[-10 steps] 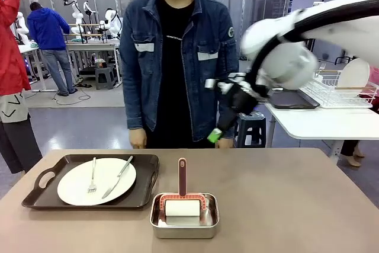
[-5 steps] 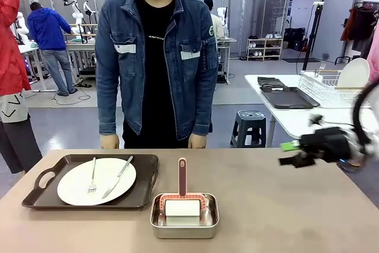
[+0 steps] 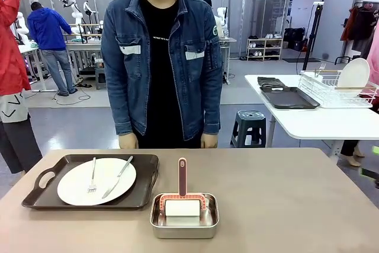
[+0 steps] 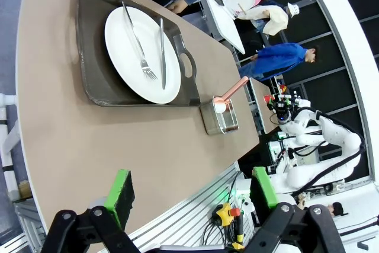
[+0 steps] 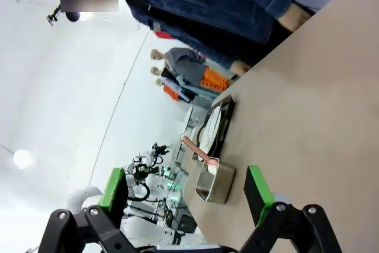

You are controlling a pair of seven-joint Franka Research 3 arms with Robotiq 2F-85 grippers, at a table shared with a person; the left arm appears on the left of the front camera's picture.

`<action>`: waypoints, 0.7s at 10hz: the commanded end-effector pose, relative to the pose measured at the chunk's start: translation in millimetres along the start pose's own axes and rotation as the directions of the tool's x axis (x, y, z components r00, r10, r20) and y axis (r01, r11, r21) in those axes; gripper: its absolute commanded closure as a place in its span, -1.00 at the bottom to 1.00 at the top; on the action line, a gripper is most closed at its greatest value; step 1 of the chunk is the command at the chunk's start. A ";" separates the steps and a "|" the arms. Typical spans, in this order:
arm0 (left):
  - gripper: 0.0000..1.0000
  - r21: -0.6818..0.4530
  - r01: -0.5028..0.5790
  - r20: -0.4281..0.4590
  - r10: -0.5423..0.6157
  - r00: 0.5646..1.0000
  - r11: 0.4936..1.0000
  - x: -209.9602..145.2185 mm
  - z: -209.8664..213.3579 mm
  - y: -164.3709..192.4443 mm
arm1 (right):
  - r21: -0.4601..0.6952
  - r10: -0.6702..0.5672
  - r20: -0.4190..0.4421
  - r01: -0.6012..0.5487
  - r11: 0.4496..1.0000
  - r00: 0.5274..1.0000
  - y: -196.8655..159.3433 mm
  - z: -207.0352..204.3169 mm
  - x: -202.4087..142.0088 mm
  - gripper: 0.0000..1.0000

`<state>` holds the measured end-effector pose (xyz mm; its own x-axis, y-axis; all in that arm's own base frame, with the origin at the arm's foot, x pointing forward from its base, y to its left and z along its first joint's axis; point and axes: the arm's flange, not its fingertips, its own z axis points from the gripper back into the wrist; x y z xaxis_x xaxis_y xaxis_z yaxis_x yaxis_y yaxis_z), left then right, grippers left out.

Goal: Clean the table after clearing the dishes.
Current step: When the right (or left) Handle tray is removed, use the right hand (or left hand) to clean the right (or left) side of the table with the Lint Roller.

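Left fingers (image 4: 120, 191) stand wide apart with nothing between them, out past the edge of the bench (image 3: 284, 205), and our right fingers (image 5: 257, 192) are spread and empty too, looking along the bench top from its side. On the bench we see one dark tray (image 3: 148, 183) toward our left, carrying a white plate (image 3: 74, 191) with a fork (image 3: 92, 177) and a knife (image 3: 118, 176) lying on it. Just beside the tray sits a small steel pan (image 3: 183, 232) holding a roller (image 3: 182, 207) whose pink handle stands upright. A person (image 3: 163, 63) stands at the far edge, arms down at the sides.
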<state>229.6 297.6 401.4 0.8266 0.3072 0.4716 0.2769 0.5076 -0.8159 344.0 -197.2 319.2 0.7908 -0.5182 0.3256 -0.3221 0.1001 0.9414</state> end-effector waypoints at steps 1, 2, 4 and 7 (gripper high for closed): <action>-1.00 -0.017 0.016 0.015 -0.015 1.000 1.000 -2.0 3.4 -0.5 | -0.044 0.007 0.010 -0.006 0.999 1.000 7.3 22.2 -15.2 -1.00; -1.00 -0.017 0.016 0.015 -0.015 1.000 1.000 -2.0 3.4 -0.5 | -0.068 0.008 0.025 -0.006 0.998 1.000 12.3 34.2 -19.5 -1.00; -1.00 -0.017 0.016 0.015 -0.015 1.000 1.000 -2.0 3.4 -0.5 | -0.153 0.045 -0.025 -0.049 0.987 0.999 31.7 39.8 -16.7 -1.00; -1.00 -0.017 0.016 0.015 -0.015 1.000 1.000 -2.0 3.4 -0.5 | -0.108 0.025 0.004 -0.025 0.994 1.000 14.8 50.3 -11.0 -1.00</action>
<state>229.1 297.9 401.4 0.8260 0.3085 0.4718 0.2763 0.5078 -0.8159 304.8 -231.8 333.9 0.7826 -0.4993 0.3718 -0.2902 0.2359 0.9274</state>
